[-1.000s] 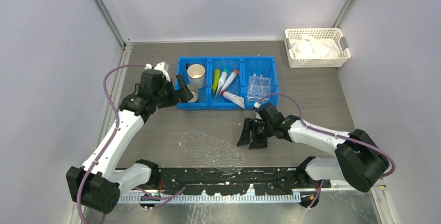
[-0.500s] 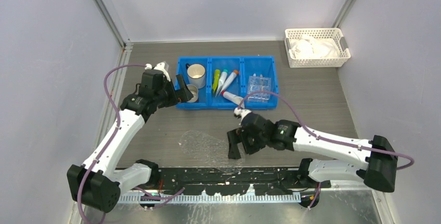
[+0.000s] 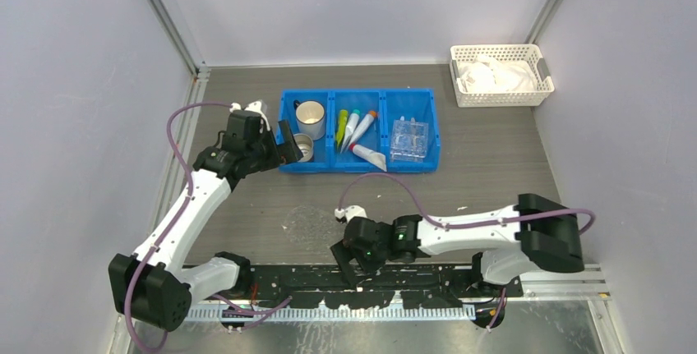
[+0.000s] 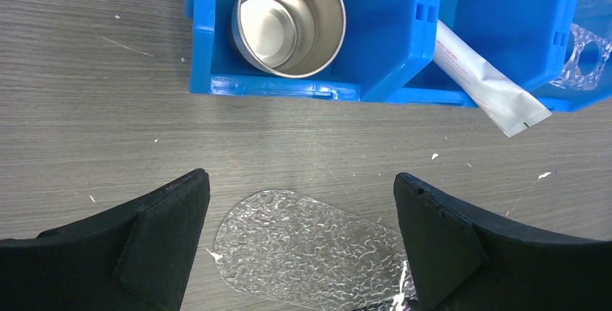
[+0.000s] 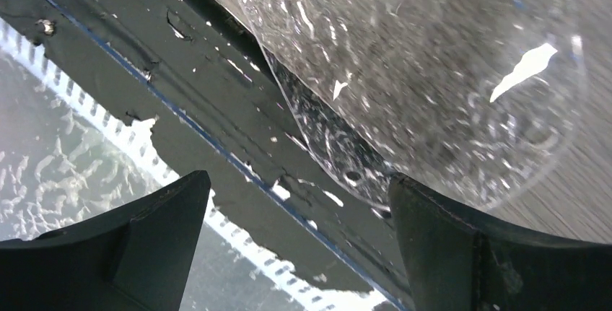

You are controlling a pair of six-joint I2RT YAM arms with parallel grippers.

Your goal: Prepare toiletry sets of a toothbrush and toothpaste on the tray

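Note:
The small clear tray [image 3: 409,140] with square recesses lies in the right compartment of the blue bin [image 3: 357,167]; its corner shows in the left wrist view [image 4: 588,51]. Three slim capped tubes, one green and two white, lie in the middle compartment, with a white toothpaste tube [image 3: 368,157] sticking over the bin's front wall [image 4: 491,84]. My left gripper [image 3: 288,147] is open and empty, hovering just off the bin's left end [image 4: 301,181]. My right gripper [image 3: 349,262] is open and empty at the table's near edge [image 5: 299,181], far from the bin.
A whitish mug and a metal cup [image 3: 310,113] stand in the bin's left compartment [image 4: 289,19]. A clear textured oval sheet [image 3: 316,224] lies on the table in front of the bin [image 4: 303,246] [image 5: 433,58]. A white lattice basket [image 3: 500,75] stands at the back right. A black strip [image 5: 216,109] borders the near edge.
My right arm has swung from just in front of the bin down and left to the near edge by the clear sheet, staying open. My left arm has hardly moved.

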